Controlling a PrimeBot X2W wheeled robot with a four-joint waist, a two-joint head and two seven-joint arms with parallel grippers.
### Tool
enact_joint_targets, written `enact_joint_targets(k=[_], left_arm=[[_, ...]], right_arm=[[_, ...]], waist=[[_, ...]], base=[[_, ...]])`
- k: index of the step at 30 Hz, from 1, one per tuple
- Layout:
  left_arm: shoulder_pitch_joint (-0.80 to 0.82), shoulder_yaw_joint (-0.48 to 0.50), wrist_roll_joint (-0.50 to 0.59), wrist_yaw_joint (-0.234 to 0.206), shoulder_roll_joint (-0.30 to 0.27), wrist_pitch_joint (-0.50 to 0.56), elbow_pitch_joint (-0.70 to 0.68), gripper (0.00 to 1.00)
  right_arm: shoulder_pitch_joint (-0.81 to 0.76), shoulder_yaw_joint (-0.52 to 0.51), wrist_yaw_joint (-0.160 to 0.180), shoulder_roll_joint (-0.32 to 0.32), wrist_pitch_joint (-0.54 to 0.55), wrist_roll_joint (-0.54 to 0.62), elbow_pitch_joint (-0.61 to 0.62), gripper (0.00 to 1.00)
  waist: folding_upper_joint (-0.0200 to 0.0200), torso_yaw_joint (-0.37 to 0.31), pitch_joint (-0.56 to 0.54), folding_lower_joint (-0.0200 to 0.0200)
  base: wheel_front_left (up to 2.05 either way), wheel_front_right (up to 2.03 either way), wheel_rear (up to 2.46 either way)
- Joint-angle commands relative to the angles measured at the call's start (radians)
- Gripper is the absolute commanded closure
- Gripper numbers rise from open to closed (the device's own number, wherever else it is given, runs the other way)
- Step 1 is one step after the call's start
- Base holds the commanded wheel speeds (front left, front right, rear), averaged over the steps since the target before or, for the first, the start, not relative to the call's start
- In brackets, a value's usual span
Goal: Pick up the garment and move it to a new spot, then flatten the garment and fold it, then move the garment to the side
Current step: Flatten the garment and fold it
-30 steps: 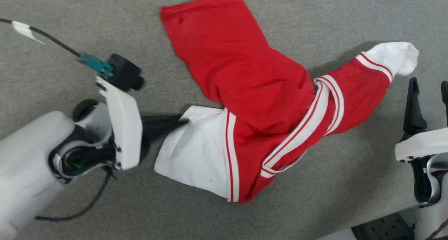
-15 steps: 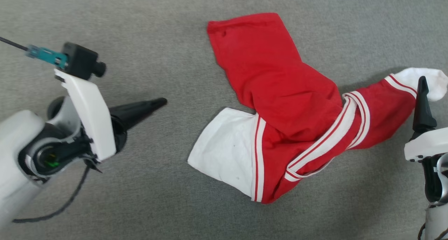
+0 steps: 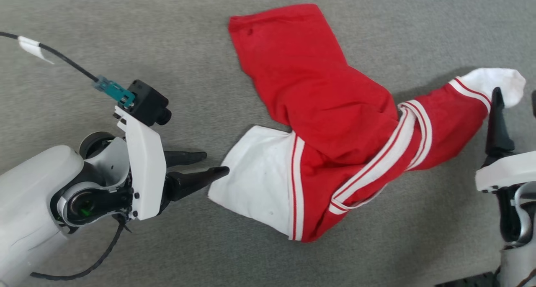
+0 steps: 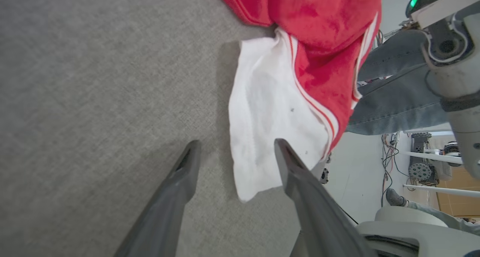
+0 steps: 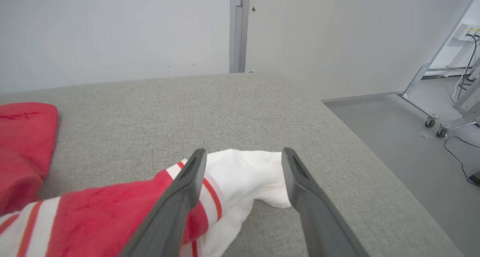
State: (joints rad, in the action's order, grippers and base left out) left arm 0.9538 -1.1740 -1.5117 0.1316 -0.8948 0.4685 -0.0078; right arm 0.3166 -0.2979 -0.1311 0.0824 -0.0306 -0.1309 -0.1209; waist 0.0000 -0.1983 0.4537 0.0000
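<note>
The garment (image 3: 322,107), a red T-shirt, lies crumpled on the grey surface (image 3: 125,27). One white sleeve end (image 3: 253,174) points left and the other white sleeve end (image 3: 490,82) points right. My left gripper (image 3: 215,163) is open and holds nothing, its tips just short of the left sleeve's edge. In the left wrist view that sleeve end (image 4: 262,114) lies just ahead of the left gripper (image 4: 237,144). My right gripper (image 3: 515,98) stands open by the right sleeve end. In the right wrist view the right gripper (image 5: 243,152) straddles the white sleeve end (image 5: 243,174) without closing on it.
The grey surface ends at an edge (image 5: 360,137) on the right, with floor and a wheeled stand (image 5: 442,126) beyond. A person's legs in jeans (image 4: 393,99) stand past the table's near edge. A black cable (image 3: 63,52) trails from my left wrist camera.
My left gripper was at the white sleeve end, drew back from it with fingers together, and now stands open near its edge again. The head view shifted meanwhile. The right gripper stayed open.
</note>
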Motion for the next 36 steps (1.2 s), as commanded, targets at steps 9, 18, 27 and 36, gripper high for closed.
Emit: enact_joint_targets(k=[9,18,27,36], left_arm=[[0.028,-0.043,-0.011,-0.002,0.032,0.04,0.039,0.0],[0.009,-0.061,-0.028,-0.002,0.071,0.028,0.067,1.0],[0.037,-0.011,-0.056,-0.002,0.045,-0.007,0.054,1.0],[0.063,0.076,-0.072,-0.002,-0.056,-0.077,0.104,1.0]], right_arm=[[0.008,0.029,0.0,-0.024,-0.052,-0.012,-0.054,0.0],[0.019,0.035,0.0,-0.03,-0.068,-0.01,-0.088,0.0],[0.004,0.021,0.0,-0.029,-0.054,0.005,-0.068,0.0],[-0.007,0.013,0.0,-0.004,-0.026,0.014,-0.048,0.0]], waist=[[0.0,-0.065,0.034,0.0],[0.0,-0.082,0.016,0.0],[0.0,-0.044,-0.013,0.0],[0.0,0.023,-0.064,0.0]], base=[[0.0,0.0,0.0],[0.0,0.0,0.0],[0.0,0.0,0.0],[0.0,0.0,0.0]])
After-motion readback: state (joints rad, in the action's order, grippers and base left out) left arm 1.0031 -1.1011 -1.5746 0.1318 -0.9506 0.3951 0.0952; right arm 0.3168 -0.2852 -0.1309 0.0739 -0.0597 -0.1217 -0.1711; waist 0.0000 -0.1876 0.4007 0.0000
